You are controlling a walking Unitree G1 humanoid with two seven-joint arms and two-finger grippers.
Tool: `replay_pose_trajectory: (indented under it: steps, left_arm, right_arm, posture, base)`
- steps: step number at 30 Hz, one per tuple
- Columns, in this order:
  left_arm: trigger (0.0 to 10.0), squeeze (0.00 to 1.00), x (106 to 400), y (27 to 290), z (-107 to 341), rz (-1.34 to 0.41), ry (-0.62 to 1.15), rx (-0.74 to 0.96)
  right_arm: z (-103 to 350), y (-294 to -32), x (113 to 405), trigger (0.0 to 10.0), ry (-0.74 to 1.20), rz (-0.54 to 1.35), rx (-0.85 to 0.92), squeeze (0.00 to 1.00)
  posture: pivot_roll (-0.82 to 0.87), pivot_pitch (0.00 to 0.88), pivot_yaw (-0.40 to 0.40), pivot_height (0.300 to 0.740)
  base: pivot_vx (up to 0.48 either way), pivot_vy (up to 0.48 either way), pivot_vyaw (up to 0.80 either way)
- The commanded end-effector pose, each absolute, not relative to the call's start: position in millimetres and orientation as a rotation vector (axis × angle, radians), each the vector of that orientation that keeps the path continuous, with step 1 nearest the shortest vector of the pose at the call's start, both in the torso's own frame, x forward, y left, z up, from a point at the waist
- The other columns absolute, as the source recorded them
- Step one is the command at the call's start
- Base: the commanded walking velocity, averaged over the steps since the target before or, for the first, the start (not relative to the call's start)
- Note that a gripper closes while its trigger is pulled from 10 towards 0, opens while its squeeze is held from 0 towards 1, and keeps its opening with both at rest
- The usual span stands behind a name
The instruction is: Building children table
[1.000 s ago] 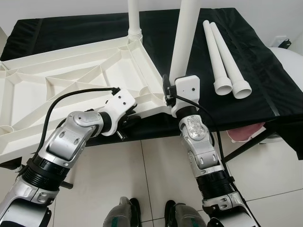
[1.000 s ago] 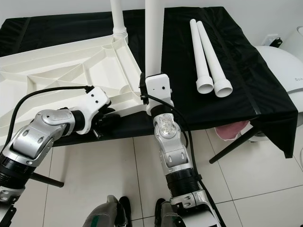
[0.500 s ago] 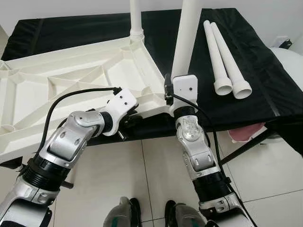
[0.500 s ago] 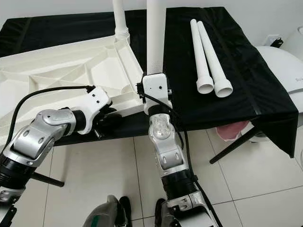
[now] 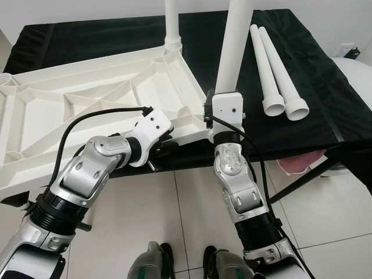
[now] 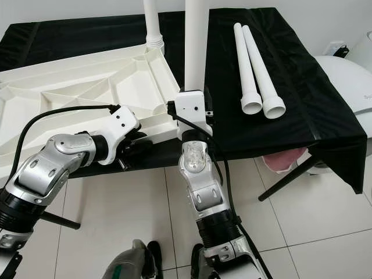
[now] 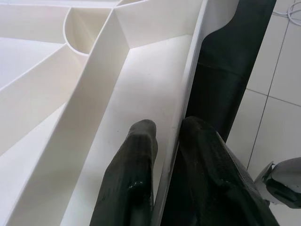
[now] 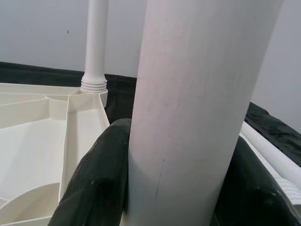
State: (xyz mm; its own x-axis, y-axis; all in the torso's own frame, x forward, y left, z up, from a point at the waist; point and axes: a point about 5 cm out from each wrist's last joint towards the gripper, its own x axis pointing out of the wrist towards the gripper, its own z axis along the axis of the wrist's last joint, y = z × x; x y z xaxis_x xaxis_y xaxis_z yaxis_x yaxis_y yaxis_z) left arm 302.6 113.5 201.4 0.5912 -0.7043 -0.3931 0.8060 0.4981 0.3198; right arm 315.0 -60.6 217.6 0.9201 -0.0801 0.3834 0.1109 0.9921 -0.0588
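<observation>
At the tabletop's [image 5: 87,99] corner, right pincer [image 8: 164,188] clamps a leg [image 5: 235,43]; left pincer [image 7: 167,155] clamps its rim.

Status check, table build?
Left end effector clamped on tabletop rim. Right end effector gripping upright leg at near corner. One leg fitted, two spare legs loose. No obstructions.

An upturned tabletop [image 5: 87,110] lies on the left of the table [image 5: 325,110], one leg [image 5: 172,20] upright at its far corner, another [image 5: 235,46] at its near corner. Two loose legs [image 5: 278,70] lie side by side to the right.
</observation>
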Motion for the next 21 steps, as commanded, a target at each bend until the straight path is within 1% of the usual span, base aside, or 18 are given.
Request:
replay_pose_trajectory:
  steps: [1,9,12,13,14,16,21]
  left_arm:
    - [10.0,0.0,296,111,207,-0.993,0.194,0.522]
    - [10.0,0.0,296,111,206,-0.991,0.199,0.512]
    - [10.0,0.0,297,111,205,-0.982,0.191,0.536]
    - [10.0,0.78,297,111,205,-0.979,0.191,0.533]
    - [10.0,0.98,298,111,205,-0.975,0.191,0.535]
    - [10.0,1.0,298,111,205,-0.972,0.192,0.535]
    - [10.0,0.98,302,113,204,-0.946,0.196,0.557]
  right_arm:
    - [197,-80,318,10.0,-0.275,-0.264,-0.091,0.0]
    - [186,-83,316,10.0,-0.26,-0.236,-0.08,0.0]
    - [186,-83,315,10.0,-0.262,-0.236,-0.081,0.0]
    - [186,-83,315,10.0,-0.263,-0.236,-0.082,0.0]
    - [186,-83,315,10.0,-0.264,-0.233,-0.075,0.0]
    - [186,-83,315,10.0,-0.264,-0.23,-0.069,0.0]
    - [189,-83,315,10.0,-0.276,-0.224,-0.066,0.0]
  posture:
    - [-0.05,0.181,0.025,0.74]
    - [-0.06,0.183,0.026,0.74]
    - [-0.06,0.182,0.027,0.74]
    - [-0.06,0.183,0.028,0.74]
    - [-0.06,0.183,0.028,0.74]
    - [-0.06,0.183,0.028,0.74]
    - [-0.07,0.182,0.028,0.74]
  base:
    - [0.0,0.0,0.0]
    - [0.0,0.0,0.0]
    - [0.0,0.0,0.0]
    - [0.0,0.0,0.0]
    - [0.0,0.0,0.0]
    - [0.0,0.0,0.0]
    - [0.0,0.0,0.0]
